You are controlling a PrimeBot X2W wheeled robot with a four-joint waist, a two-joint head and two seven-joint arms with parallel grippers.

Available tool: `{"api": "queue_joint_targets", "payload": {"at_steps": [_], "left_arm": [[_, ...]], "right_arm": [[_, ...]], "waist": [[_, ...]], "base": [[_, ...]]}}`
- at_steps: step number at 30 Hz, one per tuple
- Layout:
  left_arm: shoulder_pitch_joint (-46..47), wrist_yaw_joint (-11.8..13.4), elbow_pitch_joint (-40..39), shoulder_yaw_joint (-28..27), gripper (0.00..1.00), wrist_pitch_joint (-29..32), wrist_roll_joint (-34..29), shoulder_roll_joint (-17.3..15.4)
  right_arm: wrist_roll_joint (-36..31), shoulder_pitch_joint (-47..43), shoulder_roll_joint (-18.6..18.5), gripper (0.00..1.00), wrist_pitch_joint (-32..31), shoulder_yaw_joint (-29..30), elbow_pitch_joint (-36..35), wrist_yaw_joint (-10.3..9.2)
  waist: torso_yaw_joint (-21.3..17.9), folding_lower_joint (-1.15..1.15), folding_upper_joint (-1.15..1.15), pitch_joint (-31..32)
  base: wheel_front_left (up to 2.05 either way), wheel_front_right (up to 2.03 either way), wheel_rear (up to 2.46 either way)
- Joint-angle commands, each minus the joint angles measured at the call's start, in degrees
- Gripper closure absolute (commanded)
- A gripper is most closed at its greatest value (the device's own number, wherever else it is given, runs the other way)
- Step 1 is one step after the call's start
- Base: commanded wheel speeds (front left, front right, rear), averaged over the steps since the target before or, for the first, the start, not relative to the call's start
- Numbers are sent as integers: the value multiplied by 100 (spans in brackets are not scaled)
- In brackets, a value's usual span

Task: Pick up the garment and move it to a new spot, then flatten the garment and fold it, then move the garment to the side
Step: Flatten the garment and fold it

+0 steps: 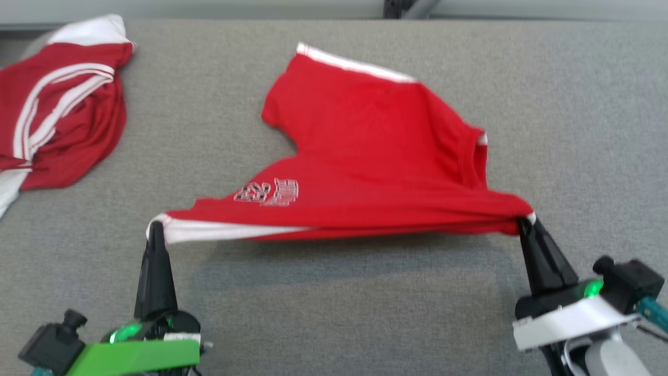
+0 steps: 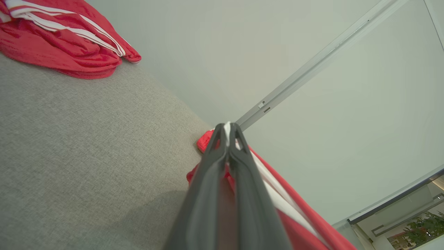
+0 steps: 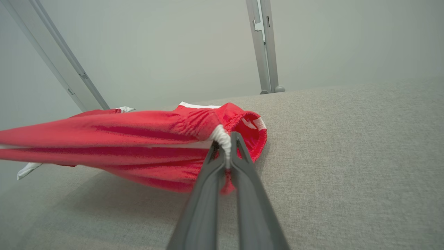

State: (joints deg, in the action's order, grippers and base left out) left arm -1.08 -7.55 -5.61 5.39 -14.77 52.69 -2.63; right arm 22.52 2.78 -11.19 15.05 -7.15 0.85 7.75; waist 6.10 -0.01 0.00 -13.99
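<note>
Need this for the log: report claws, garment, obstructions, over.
Left claw shut on red shorts, white trim. Right claw shut on their other end. Shorts stretched between them, near edge lifted off grey table. Second red garment heaped far left, clear.

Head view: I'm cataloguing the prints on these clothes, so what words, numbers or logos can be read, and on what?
White outlined print on the stretched red garment: blurred and creased, not readable.
White tag at its waistband: too small to read.
Striped clothing heap at the far left: no lettering visible.
</note>
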Motion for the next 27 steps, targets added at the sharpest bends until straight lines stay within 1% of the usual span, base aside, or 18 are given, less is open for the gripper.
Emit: {"api": "queue_joint_targets", "payload": {"at_steps": [1,7,13,17,20,22,27], "left_arm": [[-262,23,-58,-171,100,-67,20,-51],[-826,23,-259,-225,100,-67,35,-51],[-1029,23,-338,-251,100,-67,-27,-49],[-797,22,-96,-26,100,-65,-219,-45],[-487,22,326,-62,100,-57,-376,-45],[-187,22,640,-53,100,-52,-518,-44],[734,21,1404,137,100,-49,-799,-45]], "right_arm": [[-50,-329,-6,100,20,138,-83,-52],[-27,-1179,160,100,20,95,-451,-52],[6,-1628,218,100,20,17,-625,-52],[130,-1618,275,100,19,-96,-472,-38],[310,-1450,370,100,20,-150,-232,-37],[296,-1328,370,100,20,-167,-23,-38],[325,-880,514,100,20,-160,401,-36]], "waist": [[221,1,0,609],[224,1,0,878],[148,1,0,982],[56,1,0,1042],[27,1,0,1055],[14,1,0,1046],[-61,1,0,876]], "base": [[0,0,0],[0,0,0],[0,0,0],[0,0,0],[0,0,0],[0,0,0],[0,0,0]]}}
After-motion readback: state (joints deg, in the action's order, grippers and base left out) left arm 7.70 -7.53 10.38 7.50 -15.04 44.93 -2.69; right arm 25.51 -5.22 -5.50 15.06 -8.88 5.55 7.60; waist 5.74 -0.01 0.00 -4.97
